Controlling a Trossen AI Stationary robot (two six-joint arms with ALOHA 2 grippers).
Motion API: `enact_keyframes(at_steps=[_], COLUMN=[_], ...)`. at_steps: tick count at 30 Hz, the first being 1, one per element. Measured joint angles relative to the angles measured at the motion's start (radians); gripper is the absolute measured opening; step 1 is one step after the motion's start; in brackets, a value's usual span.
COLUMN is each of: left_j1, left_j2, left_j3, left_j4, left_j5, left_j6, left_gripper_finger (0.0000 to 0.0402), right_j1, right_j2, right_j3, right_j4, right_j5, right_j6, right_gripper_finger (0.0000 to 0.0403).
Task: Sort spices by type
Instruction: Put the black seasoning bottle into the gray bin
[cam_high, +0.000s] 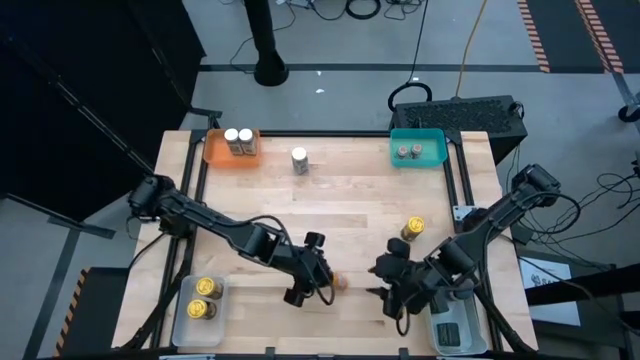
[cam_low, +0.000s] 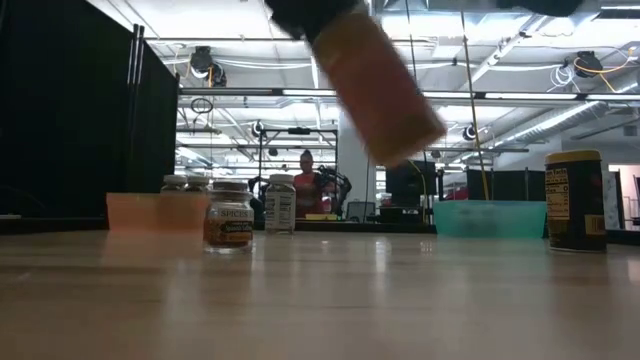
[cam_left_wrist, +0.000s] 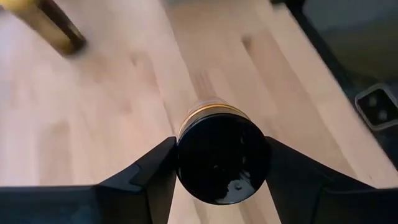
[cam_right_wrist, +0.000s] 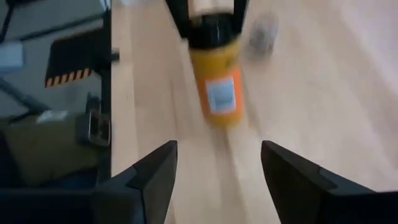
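Observation:
My left gripper (cam_high: 322, 282) is shut on a spice jar (cam_right_wrist: 219, 81) with an orange-yellow body and a black lid, above the near middle of the table. In the low view this jar (cam_low: 385, 90) hangs tilted in the air. My right gripper (cam_right_wrist: 214, 155) stands open just to its right, with nothing between the fingers, pointing at the jar. A white-topped jar (cam_high: 299, 160) stands on its base at the far middle. A yellow-lidded jar (cam_high: 413, 230) stands right of centre. Another small jar (cam_low: 230, 215) stands on the wood. My left gripper pinches the jar's black lid end (cam_left_wrist: 186, 155) between its two fingers (cam_left_wrist: 149, 171). The fingers slant down from the table's left, and the jar's body points on away from them. The jar is tilted and lifted clear of the table.
An orange tray (cam_high: 215, 150) at the far left holds two white-topped jars. A teal tray (cam_high: 432, 148) at the far right holds two grey-lidded ones. A clear tray (cam_high: 185, 325) at the near left holds two yellow jars. Another clear tray (cam_high: 455, 330) sits near right. Bare wood lies mid-table.

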Motion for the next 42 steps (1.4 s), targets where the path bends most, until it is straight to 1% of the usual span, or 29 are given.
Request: enact_keyframes(at_steps=[2, 6, 10, 13, 17, 22, 24, 31, 39, 42], left_j1=[0.000, 0.000, 0.000, 0.006, 0.008, 0.006, 0.006, 0.006, 0.007, 0.007], left_j2=[0.025, 0.078, 0.139, 0.196, 0.251, 0.266, 0.267, 0.269, 0.269, 0.257], left_j3=[0.028, 0.133, 0.230, 0.283, 0.333, 0.359, 0.363, 0.364, 0.364, 0.363], left_j4=[-0.078, -0.229, -0.351, -0.477, -0.558, -0.570, -0.568, -0.569, -0.564, -0.568], left_j5=[0.004, -0.001, -0.008, -0.009, -0.025, -0.027, -0.027, -0.022, -0.021, -0.026], left_j6=[-0.021, -0.051, -0.051, -0.056, -0.058, -0.059, -0.059, -0.058, -0.042, -0.028], left_gripper_finger=[0.0210, 0.0210, 0.0210, 0.0210, 0.0210, 0.0210, 0.0213, 0.0252, 0.0258, 0.0259], right_j1=[0.011, 0.014, 0.014, 0.014, 0.014, 0.014, 0.014, 0.014, 0.014, 0.009], right_j2=[0.002, 0.001, 0.001, 0.001, 0.001, 0.001, 0.001, 0.001, 0.001, 0.001], right_j3=[0.000, 0.000, 0.000, 0.000, 0.000, 0.000, 0.000, 0.000, 0.000, 0.000], right_j4=[-0.044, -0.082, -0.072, -0.072, -0.072, -0.072, -0.072, -0.072, -0.072, -0.072], right_j5=[-0.018, -0.029, -0.027, -0.021, -0.020, -0.013, 0.004, 0.031, 0.032, 0.050], right_j6=[0.051, 0.109, 0.103, 0.094, 0.084, 0.074, 0.069, 0.065, 0.060, 0.043], right_gripper_finger=[0.0209, 0.0199, 0.0197, 0.0197, 0.0197, 0.0196, 0.0196, 0.0196, 0.0196, 0.0196])
